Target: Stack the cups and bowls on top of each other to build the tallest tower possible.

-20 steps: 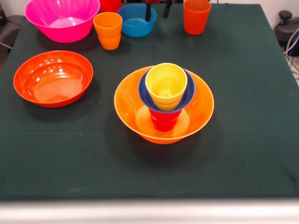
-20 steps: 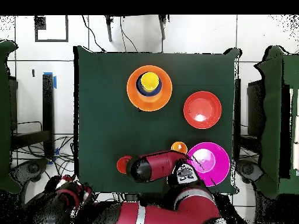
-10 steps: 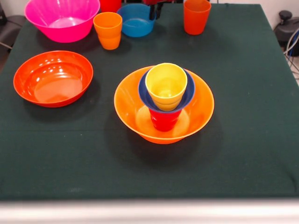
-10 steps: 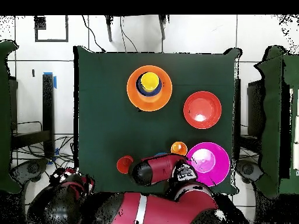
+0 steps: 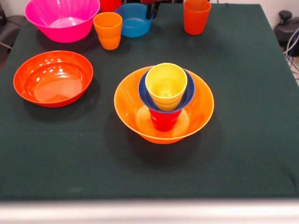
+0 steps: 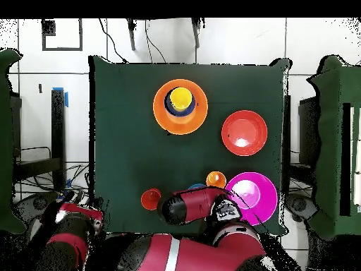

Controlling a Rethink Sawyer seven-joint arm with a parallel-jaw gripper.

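The bench wears a dark green cloth, matte and slightly fuzzy, against which every piece of plastic shines. Mid-bench stands the tower: a wide yellow-orange bowl as base, a red cup inside it, a small dark blue bowl resting on that cup, and a yellow cup seated upright in the blue bowl. All are smooth, round and tapered.

To one side sits a shallow orange-red bowl, well apart from the tower. Along the far edge are a big pink bowl, an orange-yellow cup just beside it, a light blue bowl and an orange cup.

The arm hangs over the light blue bowl, and only a dark tip of the gripper shows at that bowl's rim; I cannot tell how the jaws stand. Since a second ago, the dark tips have hardly moved, while the cups and bowls have not shifted.

The near half of the bench and the side beyond the orange cup lie open.
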